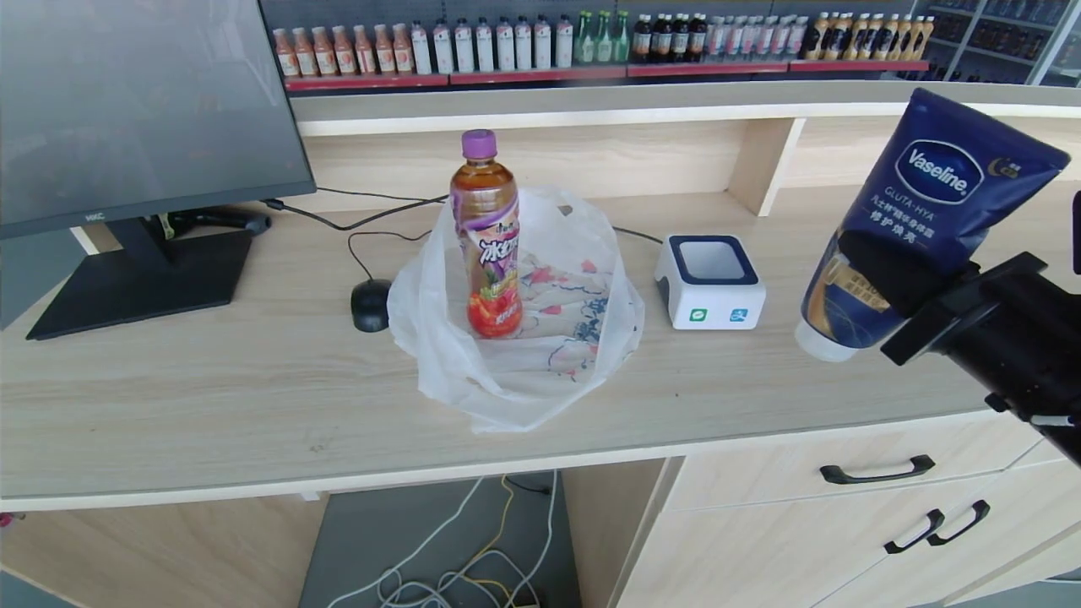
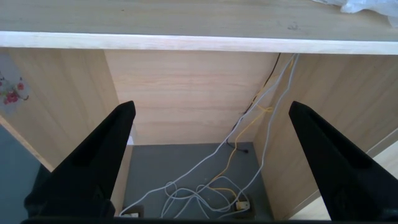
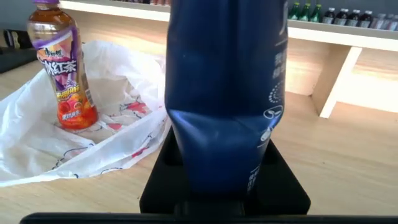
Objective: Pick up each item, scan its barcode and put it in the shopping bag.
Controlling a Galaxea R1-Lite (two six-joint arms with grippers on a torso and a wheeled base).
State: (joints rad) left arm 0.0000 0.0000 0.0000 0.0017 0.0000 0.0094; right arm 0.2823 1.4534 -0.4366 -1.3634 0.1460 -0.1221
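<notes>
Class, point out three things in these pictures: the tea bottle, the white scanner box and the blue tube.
tea bottle (image 1: 486, 253), head view, middle of its label.
white scanner box (image 1: 708, 306), head view, its white front face.
blue tube (image 1: 929, 207), head view, its printed front.

Scanner (image 1: 709, 281) stands between raised lotion tube (image 1: 920, 219) and shopping bag (image 1: 583, 321), narrow gap to bag; tea bottle (image 1: 486, 245) upright inside bag; mouse (image 1: 370, 304) just left.

One tea bottle (image 1: 486, 245), one tube (image 1: 929, 219), one shopping bag (image 1: 507, 380), one scanner (image 1: 709, 283), one mouse (image 1: 370, 305), one monitor (image 1: 143, 110).
</notes>
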